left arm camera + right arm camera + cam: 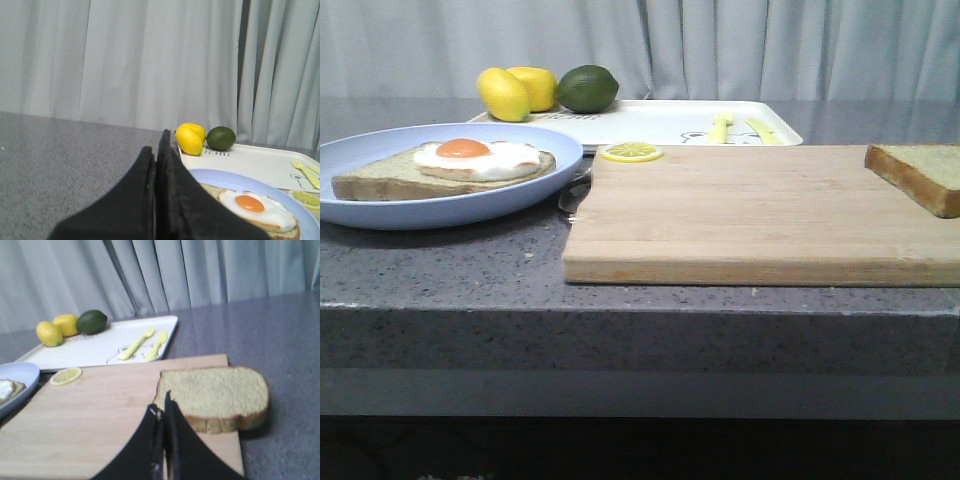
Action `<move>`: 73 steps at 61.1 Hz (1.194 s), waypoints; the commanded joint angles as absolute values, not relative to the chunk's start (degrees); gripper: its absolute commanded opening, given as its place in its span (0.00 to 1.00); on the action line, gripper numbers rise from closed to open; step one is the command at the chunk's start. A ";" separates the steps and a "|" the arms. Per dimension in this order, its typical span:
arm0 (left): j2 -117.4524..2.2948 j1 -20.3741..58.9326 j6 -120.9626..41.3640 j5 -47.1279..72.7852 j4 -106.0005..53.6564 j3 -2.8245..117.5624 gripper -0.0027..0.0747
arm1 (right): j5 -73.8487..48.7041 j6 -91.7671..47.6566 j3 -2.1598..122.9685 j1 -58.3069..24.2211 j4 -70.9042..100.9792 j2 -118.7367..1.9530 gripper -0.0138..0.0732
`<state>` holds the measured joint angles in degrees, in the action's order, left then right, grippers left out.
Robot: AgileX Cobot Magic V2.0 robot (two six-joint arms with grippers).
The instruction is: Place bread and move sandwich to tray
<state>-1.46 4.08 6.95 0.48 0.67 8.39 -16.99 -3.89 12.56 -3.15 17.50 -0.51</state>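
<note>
Black fingers of the right hand (pixel 162 412) are pressed together with nothing between them, and their tips hang just short of the near crust of the bread (pixel 212 396). That slice lies flat at the far right corner of the wooden cutting board (pixel 740 210), partly overhanging the board's right edge toward the grey worktop (pixel 440 270). Seen from the right wrist, the slice runs crosswise to the fingers, its long axis roughly parallel to the board's near edge, so the fingers meet its long crusted side, not an end.

The left hand (pixel 156 150) is likewise clenched and empty, poised beside the pale blue plate (pixel 380 205) at the worktop's left side. On that plate rests the sandwich (pixel 445 168), an open slice topped with a fried egg.

The right hand is plainly the nearer one to the bread, which lies well apart from the plate across the whole width of the board. The likely next move is for that hand to spread its fingers and take the slice across its short dimension.

Behind the board, along the worktop's back edge, sits the white tray (pixel 650 122), near the plate.
</note>
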 commanded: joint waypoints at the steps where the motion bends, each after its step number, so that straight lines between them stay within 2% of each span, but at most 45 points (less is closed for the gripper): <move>1: -7.13 4.09 7.10 0.61 2.56 16.46 0.01 | -15.25 -4.00 19.99 -2.95 16.62 -5.67 0.09; 13: -23.77 4.20 7.10 10.69 2.69 30.47 0.01 | -16.84 -4.00 31.16 -2.95 16.62 -20.77 0.09; 20: -30.92 4.10 7.10 11.08 2.91 34.84 0.01 | -17.41 -4.00 35.07 -3.01 16.68 -28.21 0.09; 29: -34.00 4.10 7.10 10.11 2.91 36.11 0.01 | -16.87 -4.00 36.47 -3.01 16.72 -32.44 0.10; 35: -33.99 4.10 7.10 10.11 2.91 36.11 0.01 | -17.12 -4.00 36.47 -3.01 16.72 -32.65 0.19; 41: -33.99 4.10 7.10 10.01 2.91 36.11 0.04 | -17.24 -4.00 36.47 -3.01 16.72 -32.65 0.38; 43: -33.99 4.10 7.10 10.01 2.91 36.11 0.09 | -17.24 -4.00 36.47 -3.01 16.72 -32.65 0.46; 47: -33.99 4.10 7.10 10.01 2.91 36.11 0.26 | -17.24 -4.00 36.47 -3.01 16.72 -32.65 0.60; 52: -33.99 4.10 7.10 10.01 2.91 36.11 0.58 | -17.03 -4.00 36.16 -3.01 16.72 -32.65 0.77; 57: -33.99 4.10 7.10 10.01 2.91 36.11 0.83 | -17.09 -4.00 36.17 -3.01 16.72 -32.69 0.85; 61: -33.99 4.10 7.10 10.01 2.91 36.11 0.92 | -17.09 -4.00 36.17 -3.01 16.80 -32.69 0.87; 73: -33.99 4.10 7.10 10.01 2.91 36.11 0.93 | -21.05 -4.00 37.56 -2.95 17.40 -34.34 0.86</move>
<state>-33.59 4.08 6.95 14.45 2.88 33.89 -22.72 -3.78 34.62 -3.15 16.90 -32.61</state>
